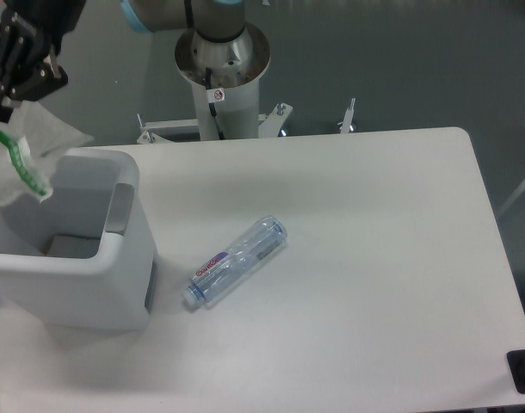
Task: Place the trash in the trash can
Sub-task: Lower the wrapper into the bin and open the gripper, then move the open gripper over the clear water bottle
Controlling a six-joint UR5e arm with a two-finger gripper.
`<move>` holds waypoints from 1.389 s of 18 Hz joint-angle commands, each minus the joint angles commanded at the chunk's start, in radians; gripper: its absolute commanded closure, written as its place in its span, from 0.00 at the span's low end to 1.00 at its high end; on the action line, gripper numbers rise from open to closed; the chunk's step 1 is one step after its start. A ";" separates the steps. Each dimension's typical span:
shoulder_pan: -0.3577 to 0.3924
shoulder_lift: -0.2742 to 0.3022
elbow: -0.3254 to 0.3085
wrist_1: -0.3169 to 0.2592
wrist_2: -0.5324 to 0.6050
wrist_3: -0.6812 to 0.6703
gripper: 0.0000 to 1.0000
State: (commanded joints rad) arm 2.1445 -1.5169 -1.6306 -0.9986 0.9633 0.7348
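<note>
- The claw (4, 96) is hanging at the upper left corner of the view, above the far left rim of the trash can (116, 288); its dark body is filling the corner and part of it is running out of frame.
- It is pinching the top of the wrapper (26, 142), so the claw is clenched on that piece.
- The wrapper, translucent white and crumpled with a strip of green print down its left side, is dangling from the claw and spreading over the can's back left rim; its lower edge is overlapping the open mouth of the can.
- The trash can, white and boxy with a thick rounded rim, is standing at the left edge of the tabletop (374, 258), with a grey panel showing on the inner right wall.
- The bottle (237, 261) is lying on its side on the tabletop, just right of the can and apart from it, slanting from lower left to upper right, its cap end pointing toward the can's lower corner.
- Its red-and-blue label is facing up near the cap end.
- The arm's round base (222, 56) is standing behind the tabletop's far edge.
</note>
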 joint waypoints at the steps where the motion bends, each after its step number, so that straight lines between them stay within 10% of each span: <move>1: 0.002 -0.017 0.006 0.000 0.000 0.000 1.00; 10: 0.052 -0.042 -0.011 0.002 -0.002 0.043 0.01; 25: 0.383 -0.196 -0.009 -0.006 -0.009 0.043 0.00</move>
State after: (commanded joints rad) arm 2.5279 -1.7132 -1.6398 -1.0048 0.9541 0.7777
